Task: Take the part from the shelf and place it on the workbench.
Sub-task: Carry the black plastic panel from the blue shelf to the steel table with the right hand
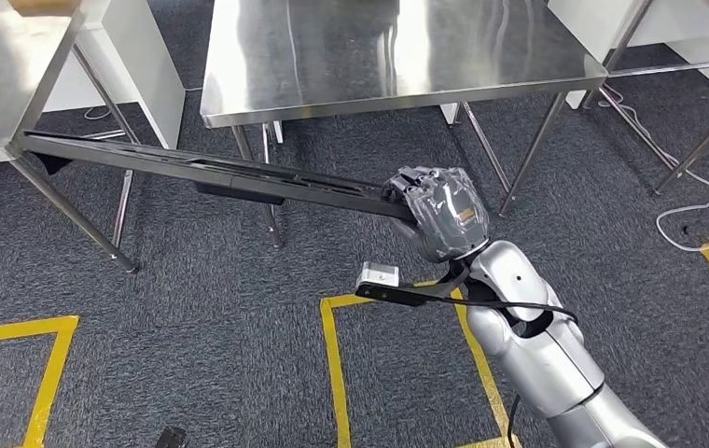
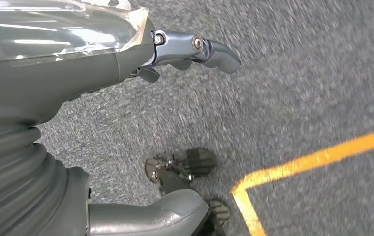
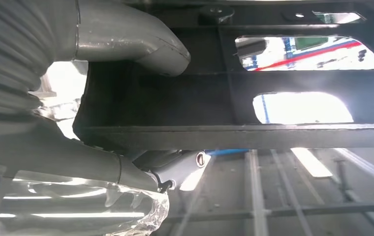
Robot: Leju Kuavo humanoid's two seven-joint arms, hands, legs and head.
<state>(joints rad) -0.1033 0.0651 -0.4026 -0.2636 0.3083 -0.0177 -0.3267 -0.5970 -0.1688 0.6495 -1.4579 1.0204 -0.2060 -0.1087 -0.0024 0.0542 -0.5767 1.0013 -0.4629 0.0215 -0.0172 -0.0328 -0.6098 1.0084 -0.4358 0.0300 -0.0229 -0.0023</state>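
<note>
Silver forearm comes up from below in the head view and ends at my right hand (image 1: 439, 213), wrapped in clear film and closed on the near end of the part (image 1: 211, 173). From the right wrist view the thumb (image 3: 140, 42) lies on one face and darker fingers (image 3: 175, 167) curl under the opposite edge, so I judge the grip full, not a pinch.

Part: a long black frame with cut-outs. It reaches well away from the hand, out to its far tip near the leg of a steel table (image 1: 15, 103). I cannot tell whether that tip touches the table or hangs free. It sits higher than the workbench (image 1: 379, 56), which lies ahead of the hand.

Left hand (image 2: 175, 54) hangs over carpet, fingers loosely curled, nothing in it.

Risks, as I judge them:
- One hand holds one end of a long lever. The far end could sag or twist in the grip; film on the hand may make it slippery.
- Swinging towards the workbench, the far tip could catch a table leg, but the middle should clear the workbench edge, since it rides above the top.
- It needs no lifting before it goes across.
- A white cable (image 1: 687, 219) lies on the floor beyond the hand, a trip hazard if I step.
</note>
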